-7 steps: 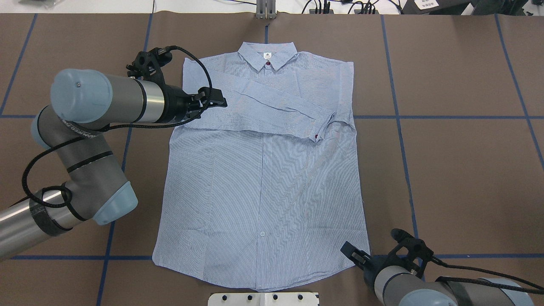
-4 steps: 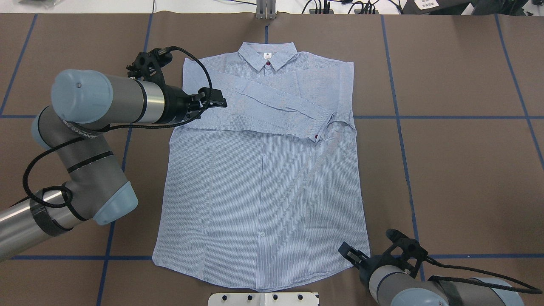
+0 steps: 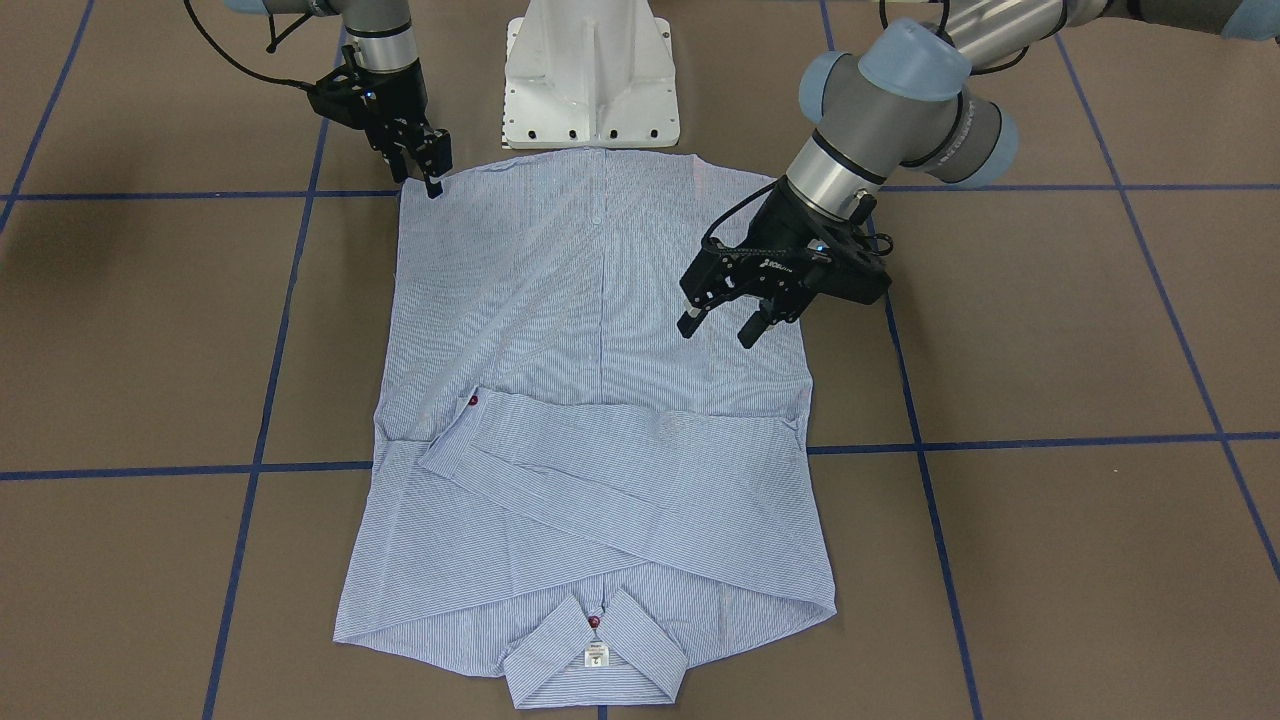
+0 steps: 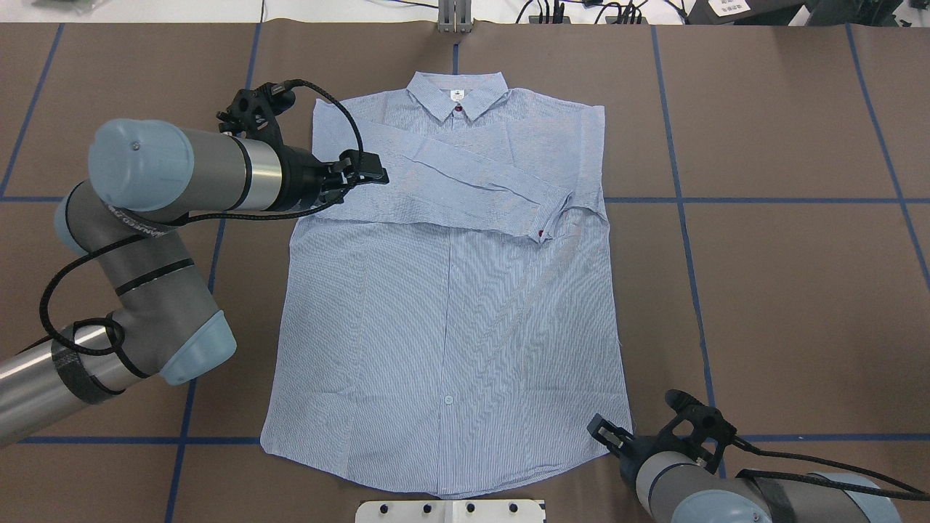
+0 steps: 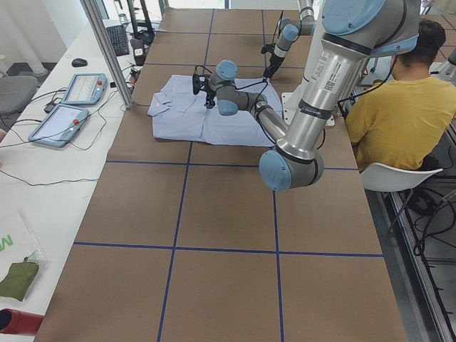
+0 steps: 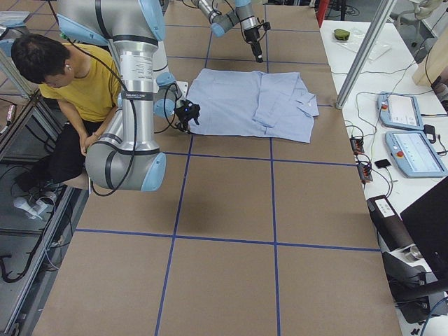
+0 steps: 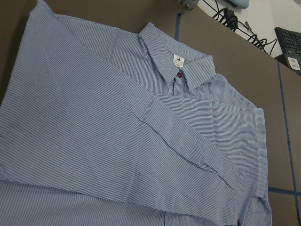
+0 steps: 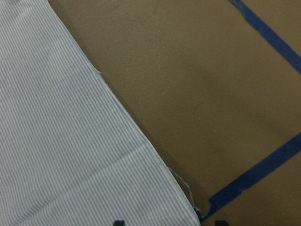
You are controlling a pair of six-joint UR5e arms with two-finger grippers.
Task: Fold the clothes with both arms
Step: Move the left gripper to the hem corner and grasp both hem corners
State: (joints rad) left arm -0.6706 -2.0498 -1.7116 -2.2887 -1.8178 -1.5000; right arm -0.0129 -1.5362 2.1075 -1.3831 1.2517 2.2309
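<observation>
**Left hand.** My left hand (image 3: 718, 330) has its fingers spread with nothing between them. It is held above the shirt (image 4: 450, 312), clear of the cloth, over the shirt's edge on my left side where the folded sleeves (image 4: 465, 181) lie. Its wrist camera looks across those sleeves toward the collar (image 7: 178, 66).

**Right hand.** My right hand (image 3: 425, 172) is low at the hem corner (image 8: 178, 207) on my right side. In its wrist view the two fingertips (image 8: 119, 223) stand apart at the bottom edge, with the tip of the corner lying between them. Whether they touch the cloth I cannot tell.

**Shirt.** The light blue, finely striped shirt lies flat and spread on the brown surface (image 4: 785, 290). Its hem is just beside my white pedestal (image 3: 590, 80) and its collar is at the far side. Both sleeves are folded across the chest, one over the other. A cuff (image 4: 543, 226) with a dark red button rests near the shirt's edge on my right side. Inside the collar sit a small white label (image 3: 596, 656) and, just beside it, another dark red button.

**Surroundings.** Blue tape lines (image 4: 799, 200) divide the surface into squares. In the side views a person in a yellow top (image 5: 392, 114) sits beside the pedestal.
</observation>
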